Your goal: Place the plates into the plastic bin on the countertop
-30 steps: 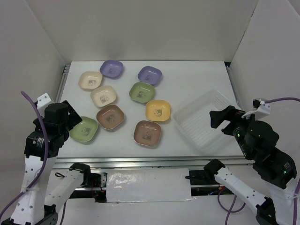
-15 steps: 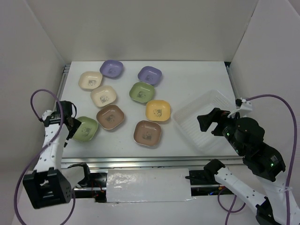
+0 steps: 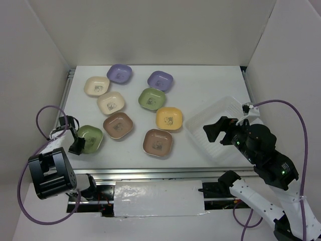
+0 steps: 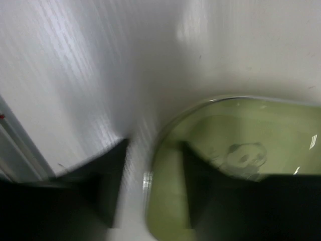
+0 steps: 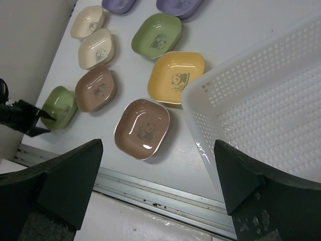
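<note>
All nine plates sit out on the bench [image 3: 210, 85], the plastic bin [image 3: 210, 116] has nothing in it, and the left pincer [image 4: 153, 186] is down at a green plate [image 3: 90, 138].

By our count the job has barely begun. The bin sits at the right of the bench, and through its mesh floor we see no dish. The plates are spread to its left: two purple at the back, two cream, a green one [image 3: 151, 98], a yellow one [image 3: 168, 119] just beside the bin, two brown, and the near-left green plate. All nine are left to move. The left pincer is partly open and straddles that green plate's rim, one finger on the bench side and one over the dish. It grips nothing, and whether it touches we cannot tell. The right pincer [image 5: 158, 181] gapes wide and empty, hovering over the bin's near edge.
</note>
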`<state>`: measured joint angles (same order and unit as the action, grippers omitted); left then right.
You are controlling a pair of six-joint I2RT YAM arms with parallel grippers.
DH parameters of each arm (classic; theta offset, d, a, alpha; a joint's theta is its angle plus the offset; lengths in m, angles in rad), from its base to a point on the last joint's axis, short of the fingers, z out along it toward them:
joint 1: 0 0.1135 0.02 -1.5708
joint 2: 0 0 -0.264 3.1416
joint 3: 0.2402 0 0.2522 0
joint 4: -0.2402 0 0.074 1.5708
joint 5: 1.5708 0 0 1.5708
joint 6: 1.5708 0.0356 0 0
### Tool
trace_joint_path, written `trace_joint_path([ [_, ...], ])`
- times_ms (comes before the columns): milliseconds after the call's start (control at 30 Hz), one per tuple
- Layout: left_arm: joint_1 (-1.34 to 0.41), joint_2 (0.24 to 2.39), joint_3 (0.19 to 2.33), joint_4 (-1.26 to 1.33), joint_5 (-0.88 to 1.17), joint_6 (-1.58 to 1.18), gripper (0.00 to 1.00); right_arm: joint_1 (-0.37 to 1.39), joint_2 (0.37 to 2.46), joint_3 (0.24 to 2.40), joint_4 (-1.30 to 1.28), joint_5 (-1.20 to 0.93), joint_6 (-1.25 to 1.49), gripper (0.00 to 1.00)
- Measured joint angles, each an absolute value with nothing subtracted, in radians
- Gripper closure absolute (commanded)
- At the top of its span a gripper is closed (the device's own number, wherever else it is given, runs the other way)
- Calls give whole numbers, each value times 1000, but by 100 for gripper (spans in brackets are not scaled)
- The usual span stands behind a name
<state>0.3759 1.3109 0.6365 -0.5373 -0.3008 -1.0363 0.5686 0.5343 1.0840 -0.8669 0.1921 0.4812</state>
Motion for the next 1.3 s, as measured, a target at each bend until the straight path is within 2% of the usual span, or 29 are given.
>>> trace_joint_path([
  [100,390,1304,645,-523,-289,-1048,100,569,534,1084,-860,192,477,0],
  [200,400,1236,653,-510,-284,-1061,100,569,532,1084,-855,193,477,0],
  [267,405,1157,654,-592,-312,-1082,100,569,532,1083,-851,193,476,0],
  [433,404,848,719,-736,-337,-1070,100,567,535,1069,-833,194,475,0],
  [567,289,804,845,-662,-254,-1023,100,562,548,1068,-823,205,488,0],
  [667,-6,942,950,-592,-234,-1019,100,556,548,1074,-831,246,510,0],
  [800,-488,1304,1240,-556,-313,-1027,100,541,548,1143,-875,342,550,0],
  [900,-703,1559,1470,-517,-342,-1038,100,533,539,1221,-919,429,587,0],
  [1067,-875,1830,1700,-475,-360,-1073,100,530,480,1292,-979,548,641,0],
  [1200,-928,2045,1880,-438,-335,-1077,100,537,468,1324,-1038,600,666,0],
  [1300,-956,2244,2101,-443,-318,-1078,100,554,469,1335,-1071,622,680,0],
])
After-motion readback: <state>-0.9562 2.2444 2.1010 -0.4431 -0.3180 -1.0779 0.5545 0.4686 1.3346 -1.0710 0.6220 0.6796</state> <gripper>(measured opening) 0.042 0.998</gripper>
